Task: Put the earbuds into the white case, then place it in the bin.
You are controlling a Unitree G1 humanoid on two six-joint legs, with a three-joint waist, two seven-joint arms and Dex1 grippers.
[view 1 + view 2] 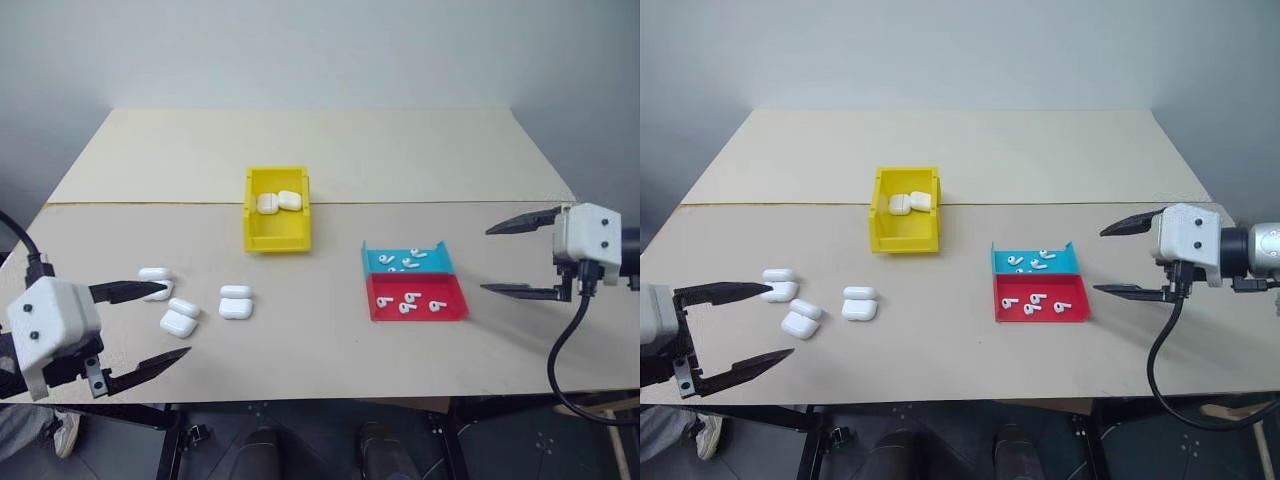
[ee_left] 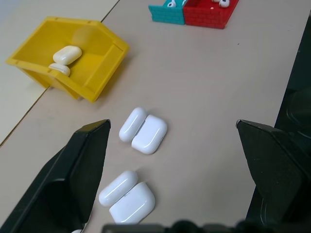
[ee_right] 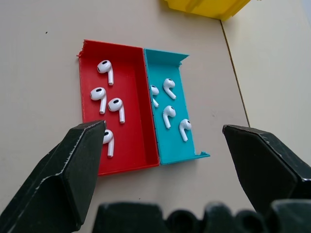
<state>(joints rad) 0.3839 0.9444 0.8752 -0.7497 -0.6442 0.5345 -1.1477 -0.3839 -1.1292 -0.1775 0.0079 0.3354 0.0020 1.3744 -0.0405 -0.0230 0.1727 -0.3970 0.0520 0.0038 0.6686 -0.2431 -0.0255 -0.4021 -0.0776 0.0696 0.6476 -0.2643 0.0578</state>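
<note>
The left gripper (image 1: pixel 140 325) is held with its fingers spread wide and nothing between them, above the table's (image 1: pixel 330 145) near left corner, beside the open white cases (image 1: pixel 180 318). The right gripper (image 1: pixel 520 256) is likewise spread apart and empty, poised off the near right edge and aimed toward the trays. Three cases are laid out with lids hinged back near the left front edge, seemingly so that earbuds can be dropped straight in. The earbuds (image 3: pixel 109 99) are sorted into two shallow trays toward the right front: four in the red tray (image 3: pixel 90 73), four in the blue tray (image 3: pixel 175 58), probably one side each. The bin (image 1: pixel 276 235) is set near the table's middle, its lowered lip facing the robot, within reach of both arms; two closed cases (image 1: pixel 278 201) already lie inside. A pick has not yet begun.
</note>
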